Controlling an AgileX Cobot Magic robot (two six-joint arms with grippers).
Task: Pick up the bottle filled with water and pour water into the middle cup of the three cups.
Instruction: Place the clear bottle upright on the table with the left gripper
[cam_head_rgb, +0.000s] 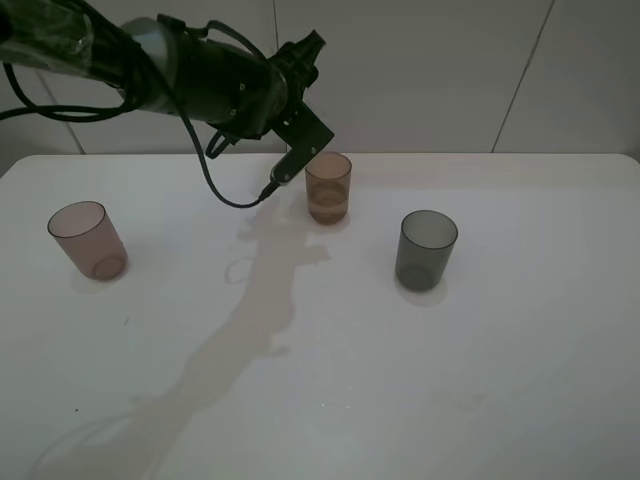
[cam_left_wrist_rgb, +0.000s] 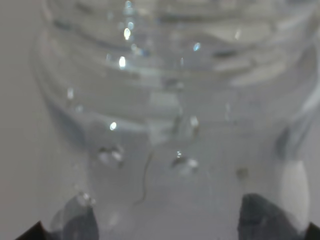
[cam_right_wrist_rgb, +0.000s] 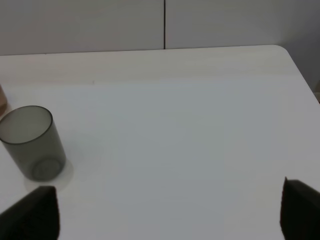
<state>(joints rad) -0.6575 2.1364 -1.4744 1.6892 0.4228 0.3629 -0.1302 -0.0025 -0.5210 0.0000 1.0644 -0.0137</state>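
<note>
You have the amber cup (cam_head_rgb: 328, 187) standing upright toward the far side of the white table (cam_head_rgb: 520, 360). The pink cup (cam_head_rgb: 88, 240) stands well to its left and nearer the camera. The grey cup (cam_head_rgb: 426, 250) is near on its right, also nearer the camera. None of the cups touch. The left arm (cam_head_rgb: 200, 70) reaches in from the upper left, and its black end sits just above and left of the amber cup's rim. A cable (cam_head_rgb: 232, 204) loops beneath it. The arm's shadow (cam_head_rgb: 250, 320) runs from the amber cup toward the near-left edge.

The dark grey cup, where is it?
In the high view the dark grey cup stands upright on the table, right of the amber cup and nearer the camera.
</note>
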